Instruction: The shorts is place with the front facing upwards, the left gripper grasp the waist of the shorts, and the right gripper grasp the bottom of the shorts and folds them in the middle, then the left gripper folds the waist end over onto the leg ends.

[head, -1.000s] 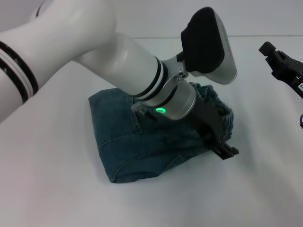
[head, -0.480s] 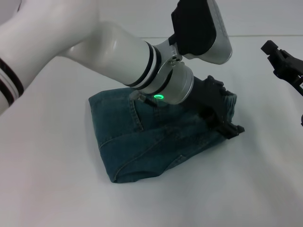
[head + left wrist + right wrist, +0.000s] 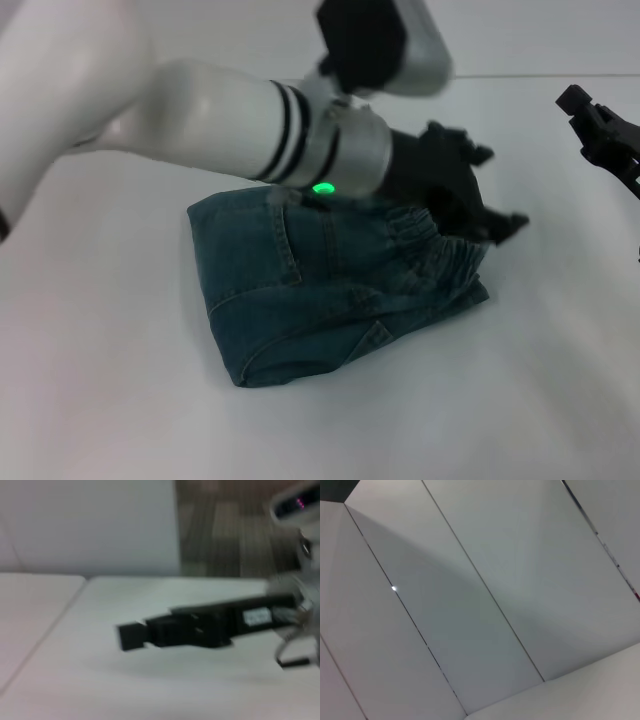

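Head view first: our left gripper (image 3: 478, 190), the black two-fingered claw on the silver arm with the green ring light, is up and clear of the cloth now. A second ago it was pressed down on the gathered end; half a second ago it was just peeling away. Now it hangs above the far right corner of the folded bundle with nothing between its fingers, which stand wide open.

The blue-green faded denim shorts (image 3: 320, 290) lie folded on the white worktop (image 3: 120, 400), about mid-table, and the ruffled elastic waist of the shorts (image 3: 445, 255) sits on top at the bundle's right end, released and staying put. We judge the last fold is laid; only the retreat is left.

Our right gripper (image 3: 600, 130), the black claw at the worktop's right edge, is parked well apart from the cloth; its fingers are shut.

Left wrist view: it looks across bare white worktop at the right gripper (image 3: 200, 627), a long way off, no denim in sight.

Right wrist view: only pale wall panels, nothing of the task.
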You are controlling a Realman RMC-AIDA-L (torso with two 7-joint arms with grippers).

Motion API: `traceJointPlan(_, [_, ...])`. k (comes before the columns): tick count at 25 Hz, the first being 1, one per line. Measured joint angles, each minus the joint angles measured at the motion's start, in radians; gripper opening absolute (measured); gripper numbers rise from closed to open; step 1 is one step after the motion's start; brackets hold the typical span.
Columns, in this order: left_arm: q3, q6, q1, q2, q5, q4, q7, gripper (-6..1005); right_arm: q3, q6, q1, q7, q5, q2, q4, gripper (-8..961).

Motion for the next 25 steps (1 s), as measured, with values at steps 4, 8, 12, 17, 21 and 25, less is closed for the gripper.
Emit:
traceJointPlan(4, [-0.088, 0.001, 0.08, 0.001, -0.156, 0.015, 0.073, 859, -0.005, -0.002, 0.0, 0.006, 0.0, -0.003, -0.001, 12])
traceJointPlan(8, [-0.225, 0.097, 0.154, 0.005, -0.314, -0.011, 0.14, 859, -0.01, -0.029, 0.0, 0.028, -0.002, -0.008, -0.012, 11])
traceJointPlan(12, [-0.445, 0.304, 0.209, 0.011, -0.376, -0.095, 0.174, 859, -0.049, -0.091, -0.001, 0.097, -0.009, -0.011, -0.069, 24])
traceJointPlan(17, [-0.638, 0.551, 0.28, 0.102, -0.351, -0.231, 0.197, 859, -0.209, -0.179, -0.007, 0.258, -0.012, -0.011, -0.232, 108])
traceJointPlan(21, [-0.659, 0.652, 0.359, 0.161, -0.283, -0.246, 0.193, 859, -0.416, -0.258, -0.014, 0.425, -0.06, -0.022, -0.424, 231])
traceJointPlan(25, [-0.734, 0.717, 0.464, 0.146, -0.231, -0.172, 0.21, 859, -0.52, -0.308, -0.035, 0.486, -0.161, -0.01, -0.596, 421])
